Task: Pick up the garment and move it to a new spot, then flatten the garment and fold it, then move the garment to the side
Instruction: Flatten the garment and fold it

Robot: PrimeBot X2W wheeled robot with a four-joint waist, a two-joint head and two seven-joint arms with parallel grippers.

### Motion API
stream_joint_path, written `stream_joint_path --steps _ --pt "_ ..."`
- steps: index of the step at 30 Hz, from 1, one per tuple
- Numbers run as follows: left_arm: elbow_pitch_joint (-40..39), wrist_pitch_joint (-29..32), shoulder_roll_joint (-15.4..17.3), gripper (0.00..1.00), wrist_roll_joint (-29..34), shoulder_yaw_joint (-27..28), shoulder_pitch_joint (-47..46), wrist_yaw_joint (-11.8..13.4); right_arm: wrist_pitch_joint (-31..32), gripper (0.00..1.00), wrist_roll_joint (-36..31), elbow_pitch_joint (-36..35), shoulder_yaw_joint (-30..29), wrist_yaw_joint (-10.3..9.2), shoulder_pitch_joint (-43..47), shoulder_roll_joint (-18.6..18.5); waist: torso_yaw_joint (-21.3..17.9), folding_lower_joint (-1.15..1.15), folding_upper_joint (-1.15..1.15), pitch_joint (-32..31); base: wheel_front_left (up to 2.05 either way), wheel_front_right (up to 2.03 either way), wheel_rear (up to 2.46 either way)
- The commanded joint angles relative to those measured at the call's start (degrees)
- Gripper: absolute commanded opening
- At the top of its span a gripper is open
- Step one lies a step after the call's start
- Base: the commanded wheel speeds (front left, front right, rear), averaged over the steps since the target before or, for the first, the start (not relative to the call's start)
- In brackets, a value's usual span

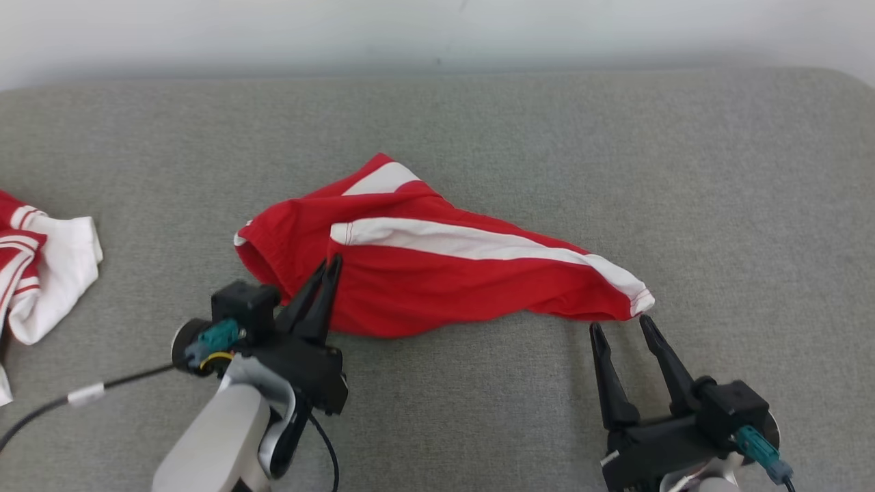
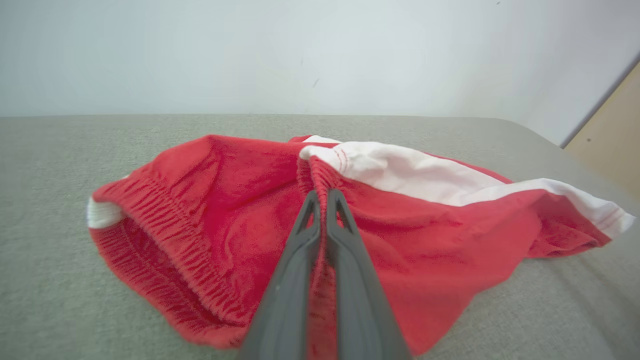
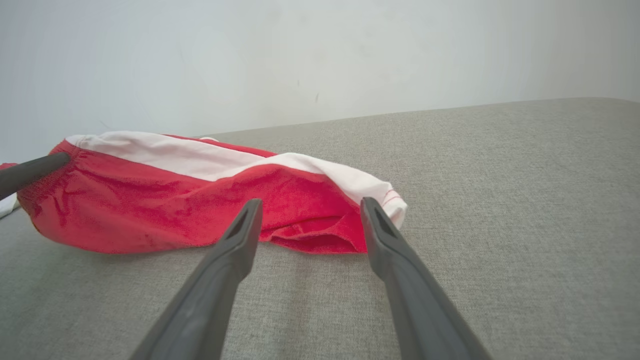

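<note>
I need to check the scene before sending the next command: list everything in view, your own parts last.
garment: one, red shorts with white side stripes, crumpled at the middle of the padded surface
second garment: one, red and white, bunched at the left edge of the head view
padded surface: one, grey fabric, under both garments
wall: one, white, behind the surface
cable: one, black with a white tag, lower left beside the left arm
left claw: one, dark, shut on the garment near its waistband
right claw: one, dark, open, tips close to the garment's right leg hem, not gripping
</note>
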Motion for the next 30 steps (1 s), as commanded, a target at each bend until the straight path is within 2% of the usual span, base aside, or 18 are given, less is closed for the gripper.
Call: stream_joint_path --steps 1,6,18,19,20,30 --pt "-1.41 -0.18 0.05 0.00 1.33 1.03 2.25 0.11 -0.03 1.00 -0.07 0.33 -0.48 0.20 1.22 -0.19 1.40 -0.01 -0.01 -1.53 0.00 0.00 0.00" --pt "-6.03 -0.18 -0.47 0.00 3.87 3.45 9.48 0.11 -0.03 1.00 -0.40 0.62 -1.75 0.20 2.96 -0.06 3.68 -0.01 -0.01 -4.32 0.00 0.00 0.00" --pt "-6.75 -0.19 -1.04 0.00 4.86 8.17 20.36 0.11 -0.03 1.00 0.26 1.11 -2.16 0.20 4.16 -0.21 5.99 -0.01 -0.01 -7.56 0.00 0.00 0.00" --pt "-6.55 -0.18 -1.17 0.35 4.81 8.73 20.91 0.11 -0.03 1.00 0.29 1.23 -2.23 0.20 4.16 -0.24 6.01 -0.01 -0.01 -7.67 0.00 0.00 0.00" --pt "-6.30 -0.18 -1.45 1.00 5.44 10.53 21.92 0.11 -0.03 1.00 0.12 1.57 -2.22 0.20 4.14 -0.16 6.07 -0.01 -0.01 -7.94 0.00 0.00 0.00" --pt "-7.76 -0.18 -3.98 1.00 11.72 18.21 25.78 0.11 -0.02 1.00 0.68 3.04 -0.88 0.20 4.57 -0.42 5.93 -0.01 -0.01 -8.91 0.00 0.00 0.00"
